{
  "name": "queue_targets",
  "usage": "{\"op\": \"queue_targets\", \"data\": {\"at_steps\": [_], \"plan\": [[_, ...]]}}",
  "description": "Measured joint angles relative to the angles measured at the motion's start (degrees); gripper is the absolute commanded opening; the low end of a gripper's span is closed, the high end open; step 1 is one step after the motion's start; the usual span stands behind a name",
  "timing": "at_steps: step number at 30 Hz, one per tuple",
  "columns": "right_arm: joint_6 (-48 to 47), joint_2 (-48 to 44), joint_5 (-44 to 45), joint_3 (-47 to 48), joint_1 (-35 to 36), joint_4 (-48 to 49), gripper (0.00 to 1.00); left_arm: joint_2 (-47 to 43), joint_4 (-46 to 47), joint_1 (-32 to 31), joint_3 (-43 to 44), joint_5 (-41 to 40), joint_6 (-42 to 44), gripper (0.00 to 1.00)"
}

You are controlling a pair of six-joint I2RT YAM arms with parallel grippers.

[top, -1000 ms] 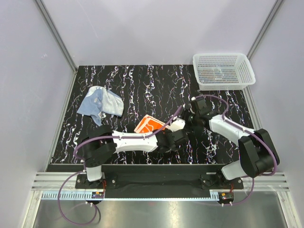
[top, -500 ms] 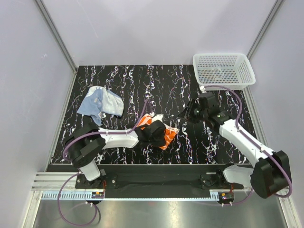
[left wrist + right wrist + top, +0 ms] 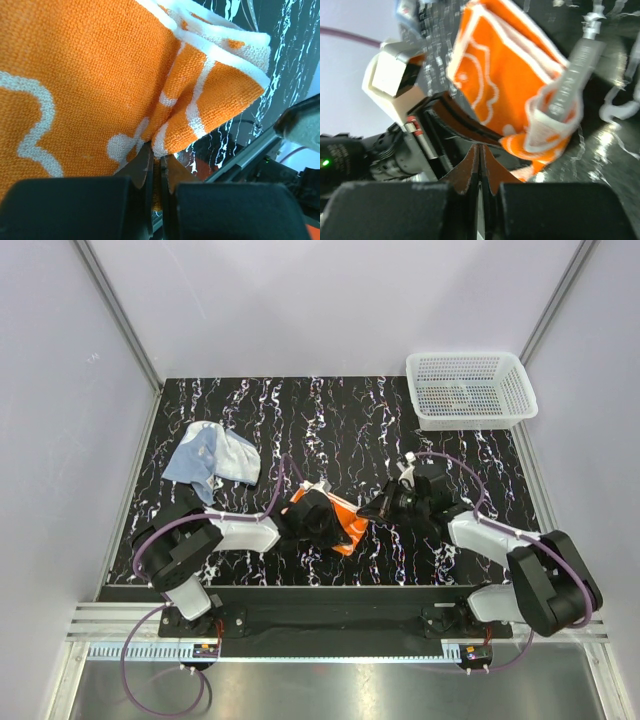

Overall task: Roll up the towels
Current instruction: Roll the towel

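Observation:
The orange towel [image 3: 347, 530] with its white print lies bunched at the front middle of the table. My left gripper [image 3: 326, 522] is shut on a fold of it. In the left wrist view the orange towel [image 3: 100, 75] fills the left and middle of the frame and its cloth is pinched between the tips of my left gripper [image 3: 159, 154]. My right gripper [image 3: 373, 510] is just right of the towel, shut with nothing between its fingers. In the right wrist view the orange towel [image 3: 500, 85] sits above and to the right of my right gripper [image 3: 480, 149]. The pale blue-grey towel [image 3: 212, 455] lies crumpled at the left.
A white mesh basket [image 3: 512, 370] stands at the back right corner. The table [image 3: 330, 410] is black with white marbling, and grey walls close it in on the left, back and right. The left arm's wrist [image 3: 395, 75] shows close in the right wrist view.
My left gripper has barely moved the orange towel. My right gripper shifted a little beside the towel and shut.

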Motion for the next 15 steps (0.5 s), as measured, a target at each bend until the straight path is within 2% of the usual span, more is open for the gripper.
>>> {"op": "queue_targets", "data": {"at_steps": [15], "plan": [[7.8, 18.4, -12.8, -6.8, 0.1, 33.2, 0.05, 0.1, 1.9, 2.0, -1.4, 2.4, -2.8, 0.0]]}}
